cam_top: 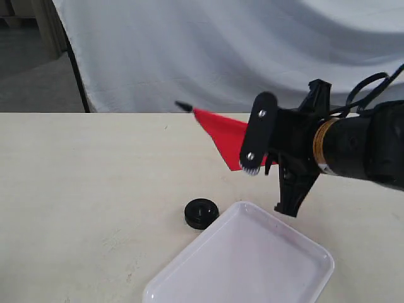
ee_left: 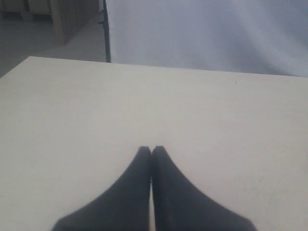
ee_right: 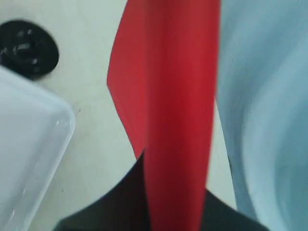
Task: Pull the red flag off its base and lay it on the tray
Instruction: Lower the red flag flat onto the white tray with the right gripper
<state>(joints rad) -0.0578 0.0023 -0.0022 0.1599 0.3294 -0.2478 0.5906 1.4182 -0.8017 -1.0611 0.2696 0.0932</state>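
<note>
My right gripper (cam_top: pixel 267 165) is shut on the red flag (cam_top: pixel 224 135) and holds it in the air, tilted, with its pointed black tip (cam_top: pixel 183 106) toward the back left. In the right wrist view the red flag (ee_right: pixel 166 82) runs up from between the jaws of the right gripper (ee_right: pixel 175 180). The base (cam_top: pixel 201 213), a small black disc, stands alone on the table, touching or almost touching the tray's far left corner. The tray (cam_top: pixel 246 268) lies at the front, below the gripper, with nothing in it. The left gripper (ee_left: pixel 151 150) is shut on nothing over bare table.
A white cloth backdrop (cam_top: pixel 221 50) hangs behind the table's far edge. The base (ee_right: pixel 28 48) and a corner of the tray (ee_right: pixel 29 144) also show in the right wrist view. The light tabletop (cam_top: pixel 82 183) stretches left of the base.
</note>
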